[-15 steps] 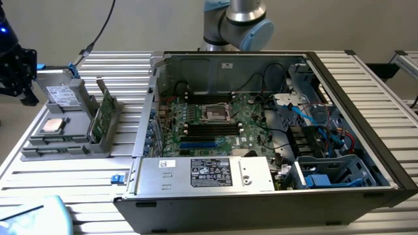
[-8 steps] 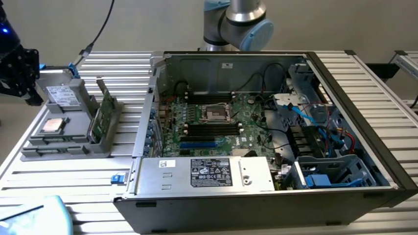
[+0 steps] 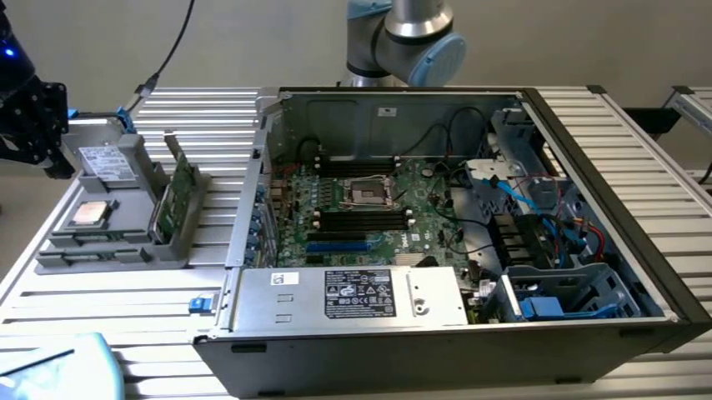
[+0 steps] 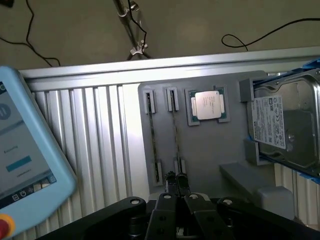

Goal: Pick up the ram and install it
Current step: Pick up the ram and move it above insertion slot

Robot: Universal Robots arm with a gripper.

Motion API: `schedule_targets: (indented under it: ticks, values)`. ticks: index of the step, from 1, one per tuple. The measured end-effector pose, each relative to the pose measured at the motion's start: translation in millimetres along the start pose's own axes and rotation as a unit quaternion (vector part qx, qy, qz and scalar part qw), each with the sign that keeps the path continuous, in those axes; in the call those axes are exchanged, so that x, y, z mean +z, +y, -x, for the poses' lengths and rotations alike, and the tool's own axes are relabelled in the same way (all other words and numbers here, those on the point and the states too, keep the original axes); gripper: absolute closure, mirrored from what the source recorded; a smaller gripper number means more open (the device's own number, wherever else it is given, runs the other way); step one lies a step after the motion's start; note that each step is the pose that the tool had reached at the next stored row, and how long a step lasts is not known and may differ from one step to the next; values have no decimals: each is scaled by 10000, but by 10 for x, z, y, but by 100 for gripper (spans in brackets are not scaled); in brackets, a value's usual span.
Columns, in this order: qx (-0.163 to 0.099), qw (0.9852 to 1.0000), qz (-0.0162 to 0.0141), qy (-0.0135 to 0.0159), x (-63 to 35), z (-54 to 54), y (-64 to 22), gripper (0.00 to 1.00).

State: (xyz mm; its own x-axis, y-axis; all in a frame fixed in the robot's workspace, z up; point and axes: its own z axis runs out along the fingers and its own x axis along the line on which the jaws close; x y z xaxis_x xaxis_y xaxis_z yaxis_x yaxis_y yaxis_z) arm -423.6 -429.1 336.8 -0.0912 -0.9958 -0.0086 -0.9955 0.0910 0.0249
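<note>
Gripper (image 4: 176, 182) at the grey parts tray (image 4: 210, 152), its fingers pressed together.
The ram (image 4: 175, 132) stood on edge in a tray slot. A second strip (image 4: 151, 135) stood just beside it, with a processor chip (image 4: 208, 105) and a hard drive (image 4: 285, 125) further along. The fingertips (image 4: 171, 182) lined up with one end of the ram, but whether they touched it could not be told. In the exterior view, the tray sat to the left of the open computer case (image 3: 356, 125) on the slatted table (image 3: 645, 125).
</note>
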Motion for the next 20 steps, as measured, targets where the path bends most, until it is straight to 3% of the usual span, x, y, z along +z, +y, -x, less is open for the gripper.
schedule_targets:
  ticks: [9,15,16,17,20]
  values:
    - [-266,9996,3,7,5,-2,24,89]
    - [-287,9996,7,7,5,-2,28,88]
    - [-287,9996,7,7,5,-2,28,76]
    - [-287,9996,7,8,5,-2,28,76]
    - [-287,9996,7,7,5,-2,28,63]
